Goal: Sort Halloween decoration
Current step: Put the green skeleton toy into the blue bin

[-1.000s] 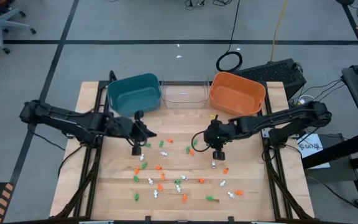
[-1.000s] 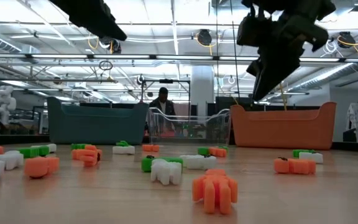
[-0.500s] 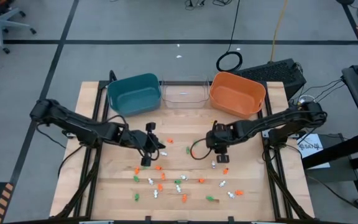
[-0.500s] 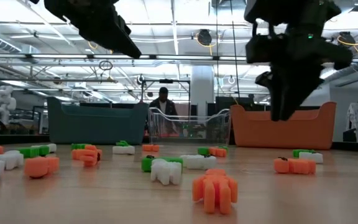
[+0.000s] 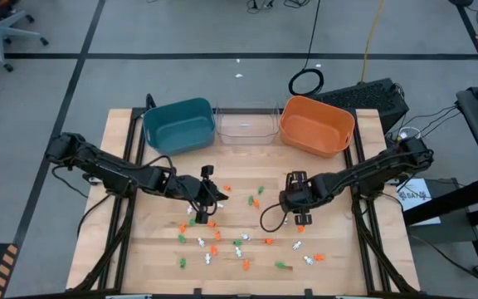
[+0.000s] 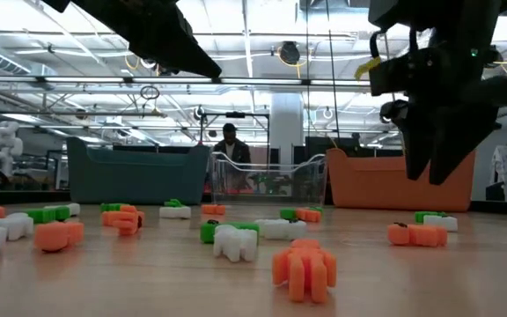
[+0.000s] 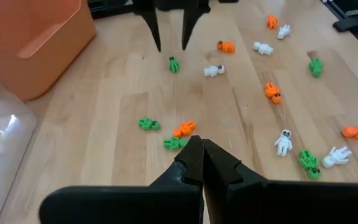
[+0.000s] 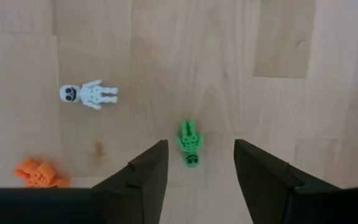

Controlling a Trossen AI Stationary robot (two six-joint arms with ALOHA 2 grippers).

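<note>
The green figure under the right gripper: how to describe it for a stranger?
Start at the orange bin, back right; in front of it the right gripper hangs open over the table. The green figure lies between its fingers; its neighbours are a white skeleton and an orange figure.

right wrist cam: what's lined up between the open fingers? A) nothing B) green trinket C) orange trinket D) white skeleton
B: the green trinket lies on the wood in the gap of the open right gripper; the white skeleton and an orange trinket sit off to one side.
</note>
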